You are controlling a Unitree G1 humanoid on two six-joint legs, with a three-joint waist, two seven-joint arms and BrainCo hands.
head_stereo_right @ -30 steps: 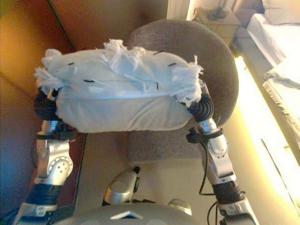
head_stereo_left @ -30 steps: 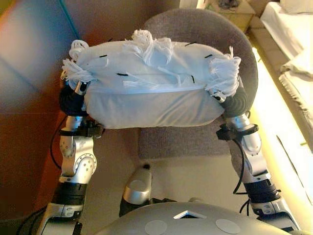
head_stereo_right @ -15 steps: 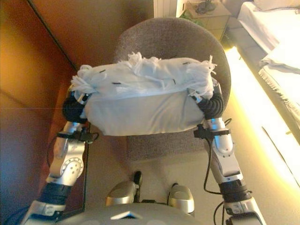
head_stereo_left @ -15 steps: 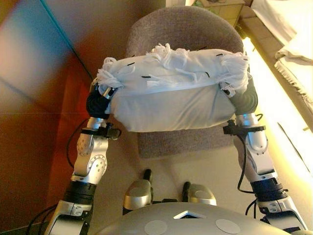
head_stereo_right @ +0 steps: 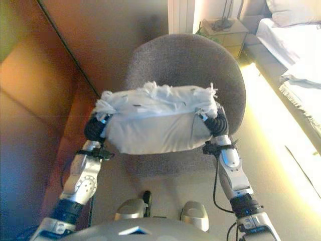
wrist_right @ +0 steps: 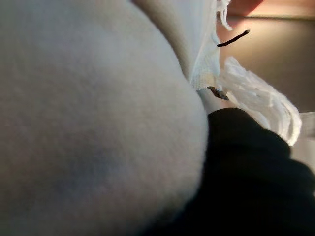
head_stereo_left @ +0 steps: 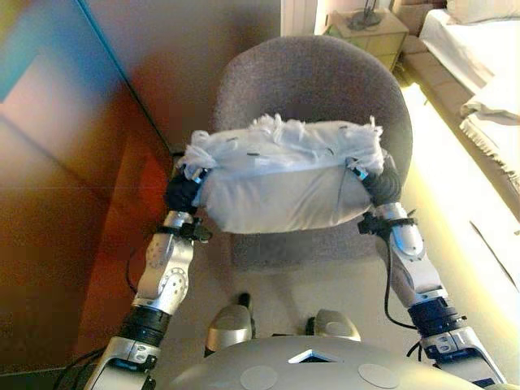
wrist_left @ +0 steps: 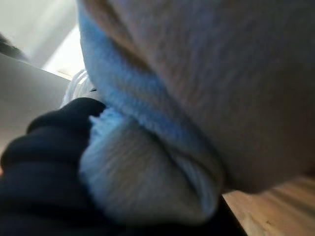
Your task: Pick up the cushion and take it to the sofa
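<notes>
A white cushion (head_stereo_left: 280, 183) with tasselled fringe along its top is held up between my two hands, in front of a grey round-backed armchair (head_stereo_left: 317, 81). My left hand (head_stereo_left: 183, 193) presses against its left end and my right hand (head_stereo_left: 383, 185) against its right end; their dark covers and a metal fingertip of each show. The cushion hangs over the chair's seat, apart from it. The left wrist view is filled by the cushion (wrist_left: 221, 73) next to the dark cover (wrist_left: 39, 162). The right wrist view shows the same cushion (wrist_right: 88, 113) against its cover (wrist_right: 256, 167).
A brown wooden wall (head_stereo_left: 65, 162) runs close along the left. A small bedside table (head_stereo_left: 366, 28) stands behind the chair. A bed with white bedding (head_stereo_left: 479, 49) lies at the right. Beige carpet (head_stereo_left: 471, 203) lies between the chair and the bed.
The camera has shifted and shows more of the chair. The cushion, still between both hands, now sits farther from the camera, out over the chair's seat.
</notes>
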